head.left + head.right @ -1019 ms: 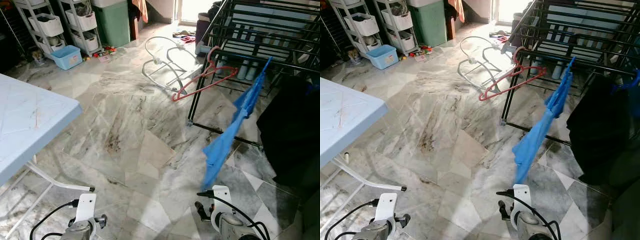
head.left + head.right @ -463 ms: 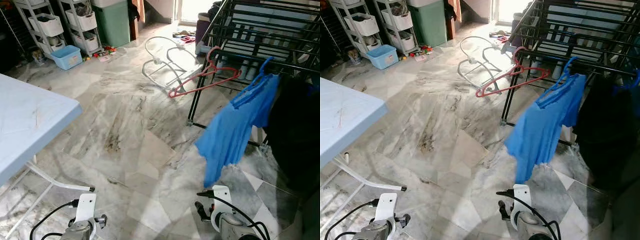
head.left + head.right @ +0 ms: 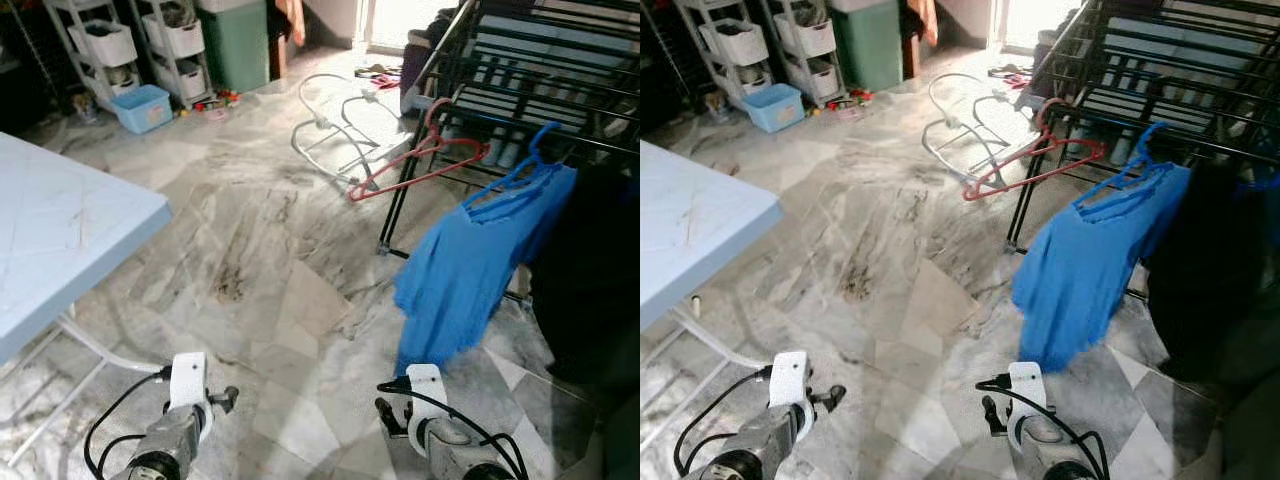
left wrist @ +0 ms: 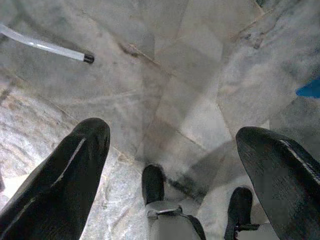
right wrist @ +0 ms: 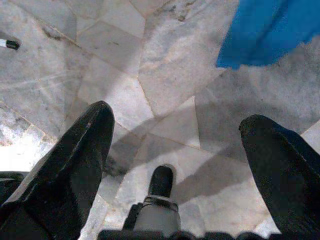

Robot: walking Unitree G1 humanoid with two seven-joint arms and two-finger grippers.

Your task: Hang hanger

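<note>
Table point(image 3: 60, 230) left, drying rack point(image 3: 540, 70) right, beyond.

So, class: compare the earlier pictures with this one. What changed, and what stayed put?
The blue shirt, edge-on a second ago, swung round to face the camera and now hangs broadside by its blue hanger on the black drying rack. The red hanger stays on the rack. The left claw and right claw stay open, high over the floor.
</note>
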